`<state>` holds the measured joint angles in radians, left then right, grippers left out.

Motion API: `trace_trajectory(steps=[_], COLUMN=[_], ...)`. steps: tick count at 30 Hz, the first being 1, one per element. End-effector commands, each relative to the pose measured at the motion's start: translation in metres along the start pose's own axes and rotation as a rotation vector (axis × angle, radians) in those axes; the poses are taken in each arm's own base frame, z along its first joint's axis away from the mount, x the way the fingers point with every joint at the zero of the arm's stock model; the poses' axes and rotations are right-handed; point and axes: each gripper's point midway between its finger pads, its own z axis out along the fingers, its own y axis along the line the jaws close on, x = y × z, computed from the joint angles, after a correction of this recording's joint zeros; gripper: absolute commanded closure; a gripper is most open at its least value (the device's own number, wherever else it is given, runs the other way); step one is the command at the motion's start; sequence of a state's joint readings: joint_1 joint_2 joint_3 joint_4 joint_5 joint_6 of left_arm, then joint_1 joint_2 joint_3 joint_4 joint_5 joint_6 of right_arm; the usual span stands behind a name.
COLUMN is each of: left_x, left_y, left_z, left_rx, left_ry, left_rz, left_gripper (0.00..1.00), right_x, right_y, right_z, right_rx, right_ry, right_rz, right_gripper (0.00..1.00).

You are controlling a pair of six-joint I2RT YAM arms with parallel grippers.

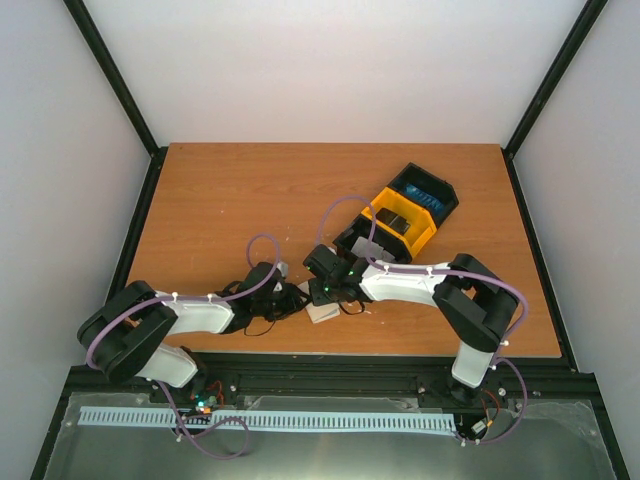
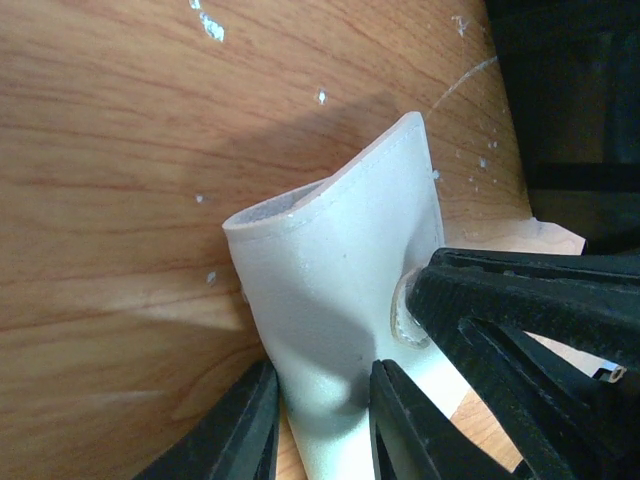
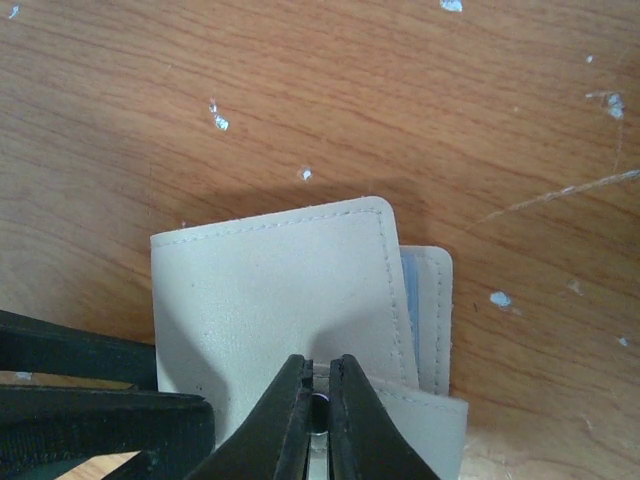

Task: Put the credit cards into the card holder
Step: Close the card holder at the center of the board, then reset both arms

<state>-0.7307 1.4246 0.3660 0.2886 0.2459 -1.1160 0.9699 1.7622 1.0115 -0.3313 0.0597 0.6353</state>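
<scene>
**Top external view.** A brown wooden table (image 1: 220, 200) carries a black-and-yellow three-compartment plastic tray (image 1: 424, 238) right of centre. A flat blue credit card (image 1: 425, 193) lies in its far compartment. Both arms meet near the table's front edge. There the small cream-beige fold-over card holder (image 1: 322, 314) shows as a pale patch between the left gripper (image 1: 297, 300) and the right gripper (image 1: 328, 298).

**Left wrist view.** The card holder (image 2: 340, 270) rises off the table and is bowed. Its lower part is clamped between the left gripper's two black fingers (image 2: 250, 430). The right gripper's fingers (image 2: 520, 310) enter from the right and touch the holder at its round snap tab (image 2: 403, 312).

**Right wrist view.** The card holder (image 3: 270, 300) lies folded, stitched flap uppermost. A thin blue-grey edge (image 3: 407, 300) peeks out between its leaves at right. The right gripper's fingers (image 3: 290, 420) are pinched almost together over the holder's near edge, with a pale sliver between their tips. It cannot be told whether that sliver is a card or a flap of the holder.
</scene>
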Motion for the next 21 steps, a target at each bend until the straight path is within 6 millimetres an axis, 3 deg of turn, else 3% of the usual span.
trace_trajectory(steps=[1, 6, 14, 17, 21], left_x=[0.012, 0.007, 0.001, -0.01, -0.037], left_y=[0.036, 0.032, 0.03, 0.027, 0.003], left_z=[0.001, -0.002, -0.009, -0.021, -0.052], left_rx=[-0.153, -0.16, -0.169, -0.183, -0.15], left_ry=[0.031, 0.012, -0.027, -0.088, -0.239], left_rz=[-0.003, 0.009, 0.011, 0.03, 0.104], left_gripper=[0.73, 0.71, 0.65, 0.49, 0.26], right_x=[-0.007, -0.038, -0.04, -0.047, -0.056], right_y=[-0.002, 0.0, -0.012, -0.025, -0.059], right_z=[-0.011, -0.039, -0.056, -0.08, -0.133], right_rx=[0.023, 0.005, 0.003, 0.02, 0.121], right_ry=[-0.038, -0.137, -0.178, -0.254, -0.415], right_rz=[-0.038, -0.015, 0.015, 0.004, 0.002], right_gripper=[0.94, 0.9, 0.85, 0.77, 0.64])
